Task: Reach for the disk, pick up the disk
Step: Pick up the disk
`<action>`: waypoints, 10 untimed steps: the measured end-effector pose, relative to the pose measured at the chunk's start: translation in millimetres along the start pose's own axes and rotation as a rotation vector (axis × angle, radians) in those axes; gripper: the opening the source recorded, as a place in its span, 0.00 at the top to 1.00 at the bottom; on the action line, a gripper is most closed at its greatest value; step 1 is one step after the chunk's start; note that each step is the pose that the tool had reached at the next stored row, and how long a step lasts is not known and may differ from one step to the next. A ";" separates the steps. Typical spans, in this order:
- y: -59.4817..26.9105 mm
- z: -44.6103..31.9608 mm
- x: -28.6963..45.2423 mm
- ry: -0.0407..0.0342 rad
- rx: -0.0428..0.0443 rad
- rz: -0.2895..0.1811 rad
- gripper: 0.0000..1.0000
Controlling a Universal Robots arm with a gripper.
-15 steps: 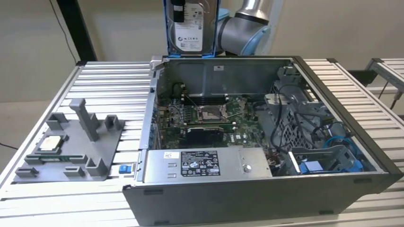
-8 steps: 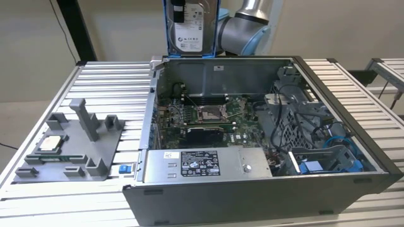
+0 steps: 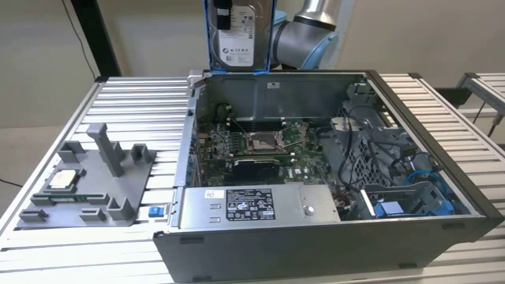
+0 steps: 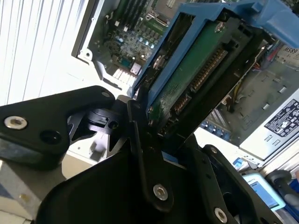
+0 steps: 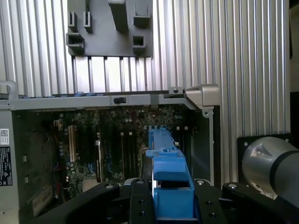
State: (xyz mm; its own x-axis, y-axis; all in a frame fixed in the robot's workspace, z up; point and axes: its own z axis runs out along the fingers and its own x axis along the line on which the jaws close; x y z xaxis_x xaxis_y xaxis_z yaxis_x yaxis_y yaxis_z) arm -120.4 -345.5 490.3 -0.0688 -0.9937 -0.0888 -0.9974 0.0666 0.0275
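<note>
- Our black claw [image 5: 172, 198] is clamped tight on the flat silver-grey hard disk with the white label and bright blue plastic bracket [image 3: 236, 44]. In the second wrist view one black finger [image 4: 140, 140] lies flat against the disk's side, so we'd call the grip made.
- Which way from the claw? The disk sits right in it and hangs away from it. Its long axis is upright and points down at the open case. As we read it, there's no reach left to cover, and the pick-up looks done.
- Where that puts it: up in the air, touching nothing but the claw. It's above the big dark-grey open computer case [image 3: 316, 251], by the case's far wall as the exterior view has it, toward the far edge of the slatted aluminium table [image 3: 134, 100].
- What each view gives us:
  - The exterior view has the label face, plus the arm's rounded grey joint [image 3: 304, 35] just behind the disk.
  - The first wrist view catches the blue bracket edge-on, running out from between the fingers over the green motherboard [image 5: 117, 149].
  - The second wrist view gets the other face, a green circuit board with a row of connector pins.
- Further out, a flat grey fixture plate with upright pegs [image 3: 103, 189] lies by the table's edge on the exterior view's left, well apart from the disk.
- A small square silver chip [image 3: 63, 179] rests on that plate.
- A small blue block [image 3: 155, 210] sits between plate and case.
</note>
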 end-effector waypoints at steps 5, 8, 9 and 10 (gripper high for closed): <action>-0.4 -0.3 3.4 0.0000 0.0000 0.000 1.00; -0.7 -0.5 5.3 0.0000 0.0000 0.000 1.00; -0.8 -0.5 6.0 0.0000 0.0000 0.000 1.00; -1.0 -0.6 6.6 -0.0001 0.0000 0.000 1.00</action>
State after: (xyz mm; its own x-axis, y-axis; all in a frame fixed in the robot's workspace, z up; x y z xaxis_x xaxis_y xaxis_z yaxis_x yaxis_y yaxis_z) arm -119.9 -352.2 490.3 -0.0688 -0.9937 -0.0889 -0.9974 0.0666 0.0275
